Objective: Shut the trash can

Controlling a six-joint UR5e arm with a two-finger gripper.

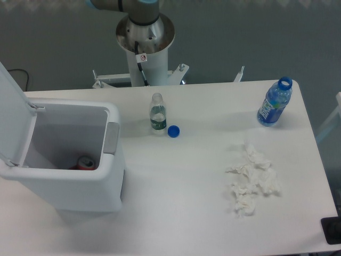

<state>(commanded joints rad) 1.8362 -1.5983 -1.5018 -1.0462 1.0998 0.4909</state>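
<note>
The big white boxy plastic trash can [64, 184] stands at the left end of the white table [181, 213], its mouth open to the ceiling and its flat white hinged lid [11, 114] swung up and back past the left rim, standing nearly upright on its hinge. The grey latch [111, 138] faces right, toward the middle of the table, so the lid must fall that way to meet it. Down in the bin lies something red, a can I would guess. My own fingers are out of sight above the picture; only my grey base column [145, 45] shows behind the table, so I cannot say whether they are spread or pinched. The job is not begun, as I judge it: I must come round to the far left side and push the lid over. Beside the bin, well apart, stand a small clear capless bottle [157, 114] with its blue cap [173, 131] just next to it, a blue-labelled open bottle [275, 102] at the far right, and a heap of crumpled white tissues [251, 180].
</note>
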